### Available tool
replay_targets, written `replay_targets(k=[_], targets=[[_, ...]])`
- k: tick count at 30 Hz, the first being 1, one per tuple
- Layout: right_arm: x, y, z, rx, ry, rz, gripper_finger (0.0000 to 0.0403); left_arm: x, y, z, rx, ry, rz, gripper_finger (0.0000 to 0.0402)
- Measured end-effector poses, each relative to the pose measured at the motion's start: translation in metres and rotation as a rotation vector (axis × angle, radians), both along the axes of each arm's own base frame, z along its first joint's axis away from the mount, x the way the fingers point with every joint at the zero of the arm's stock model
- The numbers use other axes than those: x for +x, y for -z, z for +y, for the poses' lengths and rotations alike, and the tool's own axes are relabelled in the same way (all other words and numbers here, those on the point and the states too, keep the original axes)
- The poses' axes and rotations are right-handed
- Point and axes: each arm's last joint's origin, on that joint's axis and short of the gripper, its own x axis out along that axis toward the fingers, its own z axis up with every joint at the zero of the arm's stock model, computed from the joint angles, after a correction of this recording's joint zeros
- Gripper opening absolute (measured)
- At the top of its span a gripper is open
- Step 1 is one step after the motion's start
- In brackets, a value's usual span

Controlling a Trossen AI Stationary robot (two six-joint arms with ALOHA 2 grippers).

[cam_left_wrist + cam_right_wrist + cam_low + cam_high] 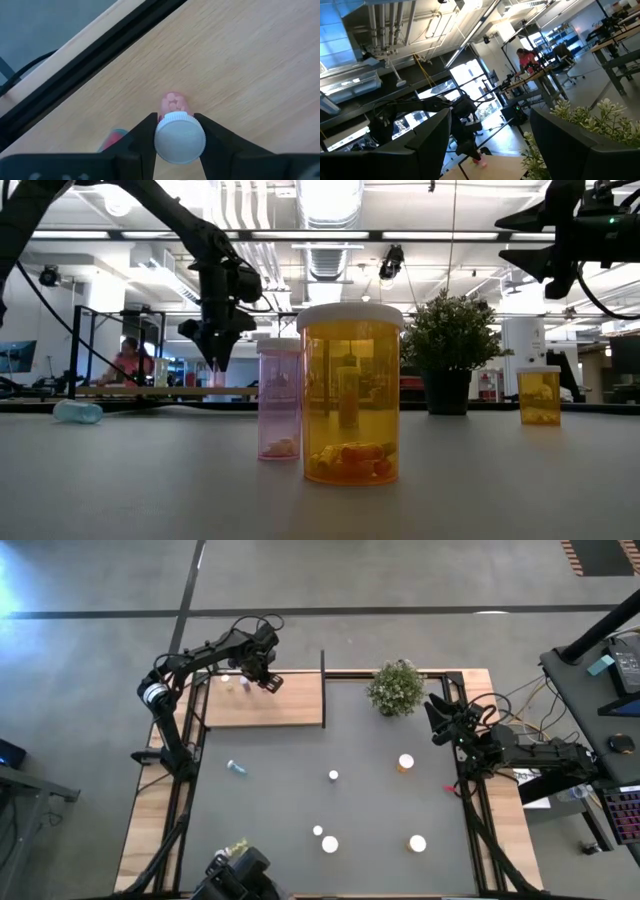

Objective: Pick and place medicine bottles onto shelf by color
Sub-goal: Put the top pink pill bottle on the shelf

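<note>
Closest to the low camera stands a large orange bottle (350, 394) with a white cap, and a slimmer pink bottle (279, 399) just beside it, both upright on the dark desk (290, 800) near its front edge. Further orange bottles stand toward the right edge (406, 762) and the front right (417, 843), and a bluish bottle (237, 768) lies on its side near the left edge. At the far left corner sits the shelf (290, 700), a light-wood board with black posts. The left gripper (179, 131) is over that board, fingers narrowed onto the white cap of a small pink bottle (175, 104), gripping it on both sides; the bottle body points down at the wood, but contact with the board cannot be confirmed. Two small bottles (226, 680) already stand on the shelf near its far left end. The right gripper (487, 145) waits raised near the far right corner beside the potted plant (396, 686), fingers spread wide and holding nothing. Judged risk: if the held bottle is released while not seated flat, it may tip and roll toward the shelf edge. The grip bears only on the cap, so a tilt on release is plausible. A further hazard is the arm brushing the neighbouring bottles on withdrawal.
</note>
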Motion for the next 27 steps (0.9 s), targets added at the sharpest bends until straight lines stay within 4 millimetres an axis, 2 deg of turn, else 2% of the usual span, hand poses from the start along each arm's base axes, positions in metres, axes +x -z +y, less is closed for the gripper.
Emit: replay_targets(k=[9, 15, 21, 27], targets=[[0.000, 0.000, 0.000, 0.000, 0.000, 0.000, 0.0260, 0.000, -0.002, 0.000, 0.001, -0.007, -0.004, 0.0123], [0.000, 0.000, 0.000, 0.000, 0.000, 0.000, 0.0260, -0.001, -0.021, -0.001, 0.051, -0.005, -0.046, 0.0124], [0.000, 0.000, 0.000, 0.000, 0.000, 0.000, 0.0260, -0.007, -0.043, -0.012, 0.096, 0.003, -0.085, 0.0124], [0.000, 0.000, 0.000, 0.000, 0.000, 0.000, 0.0260, -0.008, -0.041, -0.018, 0.100, 0.053, -0.064, 0.0124]])
